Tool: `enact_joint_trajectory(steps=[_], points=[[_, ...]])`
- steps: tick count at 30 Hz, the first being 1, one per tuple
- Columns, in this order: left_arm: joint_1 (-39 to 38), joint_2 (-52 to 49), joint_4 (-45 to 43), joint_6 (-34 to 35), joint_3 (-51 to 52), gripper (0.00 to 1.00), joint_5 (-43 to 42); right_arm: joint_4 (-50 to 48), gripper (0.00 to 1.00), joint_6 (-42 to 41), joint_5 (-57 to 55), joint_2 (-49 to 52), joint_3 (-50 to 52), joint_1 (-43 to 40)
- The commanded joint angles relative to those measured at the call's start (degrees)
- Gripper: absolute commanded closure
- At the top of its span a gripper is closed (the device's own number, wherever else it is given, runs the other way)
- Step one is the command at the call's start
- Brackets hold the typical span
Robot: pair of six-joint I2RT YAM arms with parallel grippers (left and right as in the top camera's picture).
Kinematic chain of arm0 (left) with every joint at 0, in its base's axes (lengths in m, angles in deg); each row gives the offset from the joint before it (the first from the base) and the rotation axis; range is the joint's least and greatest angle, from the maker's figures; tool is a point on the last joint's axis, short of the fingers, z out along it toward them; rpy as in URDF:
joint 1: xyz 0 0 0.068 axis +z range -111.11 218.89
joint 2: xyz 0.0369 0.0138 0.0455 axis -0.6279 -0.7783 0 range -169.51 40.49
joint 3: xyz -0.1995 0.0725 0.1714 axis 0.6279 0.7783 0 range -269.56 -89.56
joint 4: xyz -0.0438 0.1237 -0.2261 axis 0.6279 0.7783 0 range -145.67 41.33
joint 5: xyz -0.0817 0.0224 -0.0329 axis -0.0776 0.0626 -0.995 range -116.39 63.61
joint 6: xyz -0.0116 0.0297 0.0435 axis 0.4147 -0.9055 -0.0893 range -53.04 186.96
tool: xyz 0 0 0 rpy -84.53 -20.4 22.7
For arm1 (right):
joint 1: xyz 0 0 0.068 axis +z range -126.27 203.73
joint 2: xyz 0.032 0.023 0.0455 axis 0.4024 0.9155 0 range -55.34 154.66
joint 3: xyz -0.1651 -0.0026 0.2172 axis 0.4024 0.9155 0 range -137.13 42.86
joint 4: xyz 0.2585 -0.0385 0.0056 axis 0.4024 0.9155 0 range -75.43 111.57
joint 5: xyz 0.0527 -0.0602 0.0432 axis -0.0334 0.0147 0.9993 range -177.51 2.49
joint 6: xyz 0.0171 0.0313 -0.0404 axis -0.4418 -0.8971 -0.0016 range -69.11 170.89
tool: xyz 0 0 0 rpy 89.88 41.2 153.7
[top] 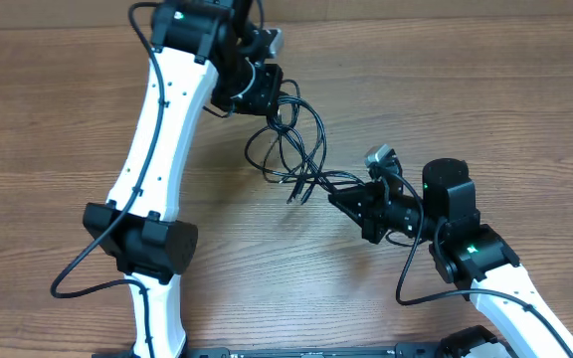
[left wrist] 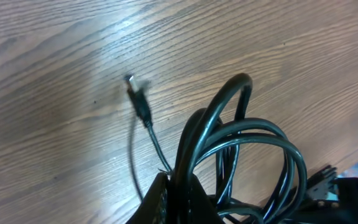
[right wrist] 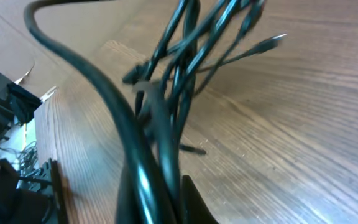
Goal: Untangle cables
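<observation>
1. A wood-grain table (top: 485, 89) is seen from above, with two white robot arms over it. The left arm (top: 157, 129) stretches from the near edge to the far side, and the right arm (top: 495, 278) comes in from the near right corner.
2. A tangle of black cables (top: 291, 149) stretches between the two arms, near the middle of the table. Its loops cross and overlap one another. The overhead view does not show whether the loops touch the wood.
3. The left fingers (top: 267, 89) are closed on the far end of the tangle. In the left wrist view, thick glossy loops (left wrist: 247, 134) arch up out of the dark fingers (left wrist: 157, 202) at the bottom edge.
4. Beside those loops a thin lead (left wrist: 132, 149) curves away and ends in a small plug (left wrist: 138, 93), which is blurred.
5. The right fingers (top: 351, 207) are clamped on the near end of the tangle. In the right wrist view one thick cable (right wrist: 104, 106) and several thinner strands run up from the fingers (right wrist: 194, 202), very close to the lens and out of focus.
6. A slim connector (right wrist: 272, 42) sticks out to the upper right, above the table's grain.
7. Short loose ends (top: 296, 194) poke out of the tangle just beside the right fingers.
</observation>
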Motion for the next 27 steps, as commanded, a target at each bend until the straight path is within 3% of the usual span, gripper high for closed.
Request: enact_joint_trajectory(steps=[1, 13, 16, 19, 22, 27], points=[[6.51, 0.46, -2.58, 1.11, -0.85, 0.96, 10.58, 3.54, 0.96, 0.31, 3.32, -0.37, 0.72, 0.04], [9.60, 0.46, -2.25, 3.50, -0.87, 0.96, 9.49, 6.64, 0.96, 0.31, 3.30, -0.37, 0.72, 0.04], [9.38, 0.46, -1.73, 2.45, -0.87, 0.96, 9.29, 6.58, 0.75, 0.28, 3.30, -0.37, 0.72, 0.04], [8.85, 0.46, -1.18, -2.71, -0.85, 0.96, 6.21, 6.16, 0.36, 0.28, 3.30, -0.37, 0.72, 0.04], [8.39, 0.46, -0.15, -7.63, -0.87, 0.96, 3.72, 5.05, 0.20, 0.28, 3.32, -0.37, 0.72, 0.04], [7.08, 0.46, 2.40, -14.36, -0.85, 0.96, 3.56, 1.22, 0.07, 0.26, 3.34, -0.37, 0.72, 0.04]])
